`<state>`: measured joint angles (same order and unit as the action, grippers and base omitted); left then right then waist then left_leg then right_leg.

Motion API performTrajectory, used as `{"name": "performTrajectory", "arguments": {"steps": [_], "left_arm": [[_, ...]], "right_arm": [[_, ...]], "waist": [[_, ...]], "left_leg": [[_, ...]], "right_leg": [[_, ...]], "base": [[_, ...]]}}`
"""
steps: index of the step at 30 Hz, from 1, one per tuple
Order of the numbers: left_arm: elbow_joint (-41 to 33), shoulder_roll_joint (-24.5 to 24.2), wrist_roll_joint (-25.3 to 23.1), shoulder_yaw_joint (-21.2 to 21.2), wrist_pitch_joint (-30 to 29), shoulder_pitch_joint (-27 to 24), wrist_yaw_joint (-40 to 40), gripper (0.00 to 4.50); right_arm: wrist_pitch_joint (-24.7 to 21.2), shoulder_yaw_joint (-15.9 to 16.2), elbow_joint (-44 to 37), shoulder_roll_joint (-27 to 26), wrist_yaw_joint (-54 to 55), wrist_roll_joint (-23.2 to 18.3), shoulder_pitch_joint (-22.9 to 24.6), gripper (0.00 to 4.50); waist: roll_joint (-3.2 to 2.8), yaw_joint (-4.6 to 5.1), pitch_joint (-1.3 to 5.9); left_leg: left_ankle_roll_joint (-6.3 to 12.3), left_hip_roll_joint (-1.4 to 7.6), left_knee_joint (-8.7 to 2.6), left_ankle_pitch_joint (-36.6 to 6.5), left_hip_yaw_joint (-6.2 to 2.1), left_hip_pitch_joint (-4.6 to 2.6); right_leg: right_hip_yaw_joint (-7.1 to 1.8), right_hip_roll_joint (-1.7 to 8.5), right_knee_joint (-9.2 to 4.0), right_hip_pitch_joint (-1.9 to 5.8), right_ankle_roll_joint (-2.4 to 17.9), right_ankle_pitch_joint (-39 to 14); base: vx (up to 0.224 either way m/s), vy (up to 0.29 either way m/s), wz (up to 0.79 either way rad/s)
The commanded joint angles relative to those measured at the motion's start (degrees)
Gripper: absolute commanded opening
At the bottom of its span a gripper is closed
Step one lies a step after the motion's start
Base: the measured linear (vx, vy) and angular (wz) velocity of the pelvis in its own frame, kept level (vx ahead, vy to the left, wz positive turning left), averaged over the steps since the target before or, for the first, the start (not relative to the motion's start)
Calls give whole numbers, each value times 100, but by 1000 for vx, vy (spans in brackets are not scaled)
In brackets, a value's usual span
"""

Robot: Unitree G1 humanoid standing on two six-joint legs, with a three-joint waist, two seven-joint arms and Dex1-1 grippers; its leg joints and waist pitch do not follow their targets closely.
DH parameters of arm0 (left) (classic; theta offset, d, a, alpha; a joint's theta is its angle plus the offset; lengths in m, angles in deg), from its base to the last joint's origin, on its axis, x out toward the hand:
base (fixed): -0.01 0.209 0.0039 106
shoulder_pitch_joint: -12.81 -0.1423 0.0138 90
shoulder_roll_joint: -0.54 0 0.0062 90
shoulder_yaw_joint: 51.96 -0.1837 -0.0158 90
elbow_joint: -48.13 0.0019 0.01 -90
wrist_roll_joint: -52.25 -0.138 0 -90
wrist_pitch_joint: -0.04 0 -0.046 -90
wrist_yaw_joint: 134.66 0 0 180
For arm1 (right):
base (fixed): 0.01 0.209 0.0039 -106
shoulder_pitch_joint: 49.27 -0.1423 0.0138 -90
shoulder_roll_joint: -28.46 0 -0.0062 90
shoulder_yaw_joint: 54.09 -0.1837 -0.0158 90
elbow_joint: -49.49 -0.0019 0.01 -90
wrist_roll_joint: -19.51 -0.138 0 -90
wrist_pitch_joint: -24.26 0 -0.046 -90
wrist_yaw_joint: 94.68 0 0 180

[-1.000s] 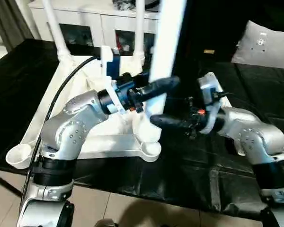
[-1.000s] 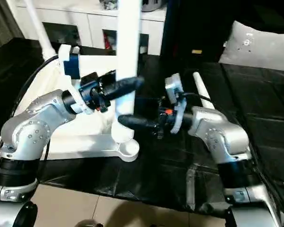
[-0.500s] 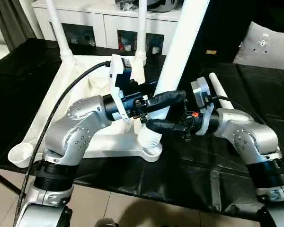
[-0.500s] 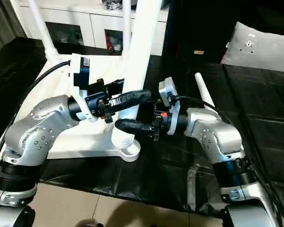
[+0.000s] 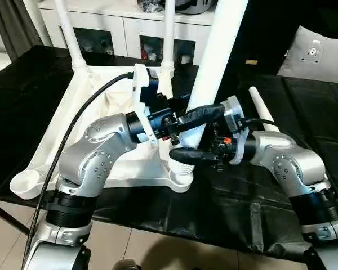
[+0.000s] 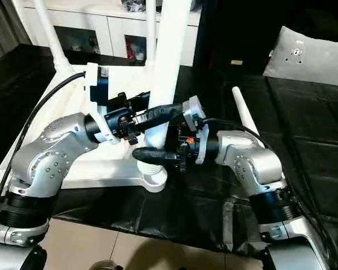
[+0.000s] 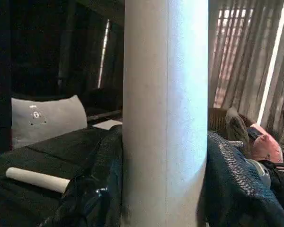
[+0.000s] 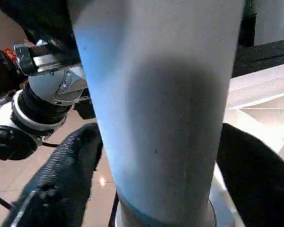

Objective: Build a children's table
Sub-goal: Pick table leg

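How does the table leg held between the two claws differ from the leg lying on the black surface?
The held leg stands nearly upright, its lower end at a corner socket of the upturned tabletop; the loose leg lies flat on the black surface. The left claw and right claw bracket the held leg; nothing touches the loose one. Both are white, round and tapered.

A home living room: a white cabinet (image 5: 124, 28) with glass doors at 12 o'clock, a grey cushion (image 5: 315, 53) at 2 o'clock, curtained window (image 7: 248, 71), tiled floor (image 5: 158, 250).
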<state>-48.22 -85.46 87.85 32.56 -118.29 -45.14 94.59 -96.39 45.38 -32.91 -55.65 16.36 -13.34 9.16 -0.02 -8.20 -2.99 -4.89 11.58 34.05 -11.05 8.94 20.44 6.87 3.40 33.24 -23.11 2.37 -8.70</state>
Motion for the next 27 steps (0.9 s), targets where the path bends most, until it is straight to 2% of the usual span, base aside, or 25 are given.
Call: {"name": "performTrajectory", "arguments": {"steps": [1, 6, 9, 18, 19, 20, 21, 27], "left_arm": [[-23, 18, -60, -59, 75, 96, -23, 188], [-20, 29, -73, -65, 74, 91, -13, 188], [0, 30, -85, -56, 77, 103, -10, 188], [151, 115, -277, 2, -77, 162, -476, 188], [158, 152, -231, 24, -128, 172, -511, 223], [124, 165, -171, 15, -184, 167, -486, 223], [57, 175, -99, -8, -222, 144, -424, 257], [-266, 476, 211, -87, -292, -10, -469, 306]], "right_arm": [[35, 10, 38, 2, -34, 16, -81, 335], [16, -10, 43, -15, -73, 30, -76, 305], [7, -10, 45, -15, -73, 40, -72, 269], [52, 1, 30, -57, 27, 123, -1, 205], [81, 5, 39, -74, 69, 157, 11, 198], [112, 9, 57, -97, 126, 195, 18, 198], [149, 18, 85, -126, 188, 240, 20, 195], [380, 94, 261, -355, 510, 487, 50, 193]], "waist": [[75, -4, 429], [73, -3, 434], [68, -3, 436], [53, 2, 439], [49, 0, 440], [56, -1, 443], [58, -2, 443], [46, 7, 440]], "left_leg": [[303, 147, -324, -436, 18, 18], [306, 152, -322, -414, 16, 15], [303, 151, -321, -415, 16, 16], [274, 157, -316, -439, 12, 13], [277, 151, -314, -439, 12, 16], [278, 152, -313, -428, 14, 14], [287, 145, -310, -425, 19, 14], [259, 156, -314, -452, 13, 18]], "right_leg": [[-319, 468, -369, 375, 339, -1940], [-321, 464, -361, 373, 360, -1886], [-321, 464, -361, 376, 370, -1871], [-319, 459, -352, 378, 403, -1808], [-318, 460, -353, 382, 404, -1807], [-320, 463, -350, 381, 415, -1788], [-319, 462, -358, 376, 415, -1812], [-318, 472, -361, 380, 442, -1818]], "base": [[0, 0, 0], [0, 0, 0], [0, 0, 0], [0, 0, 0], [0, 0, 0], [0, 0, 0], [0, 0, 0], [0, 0, 0]]}}
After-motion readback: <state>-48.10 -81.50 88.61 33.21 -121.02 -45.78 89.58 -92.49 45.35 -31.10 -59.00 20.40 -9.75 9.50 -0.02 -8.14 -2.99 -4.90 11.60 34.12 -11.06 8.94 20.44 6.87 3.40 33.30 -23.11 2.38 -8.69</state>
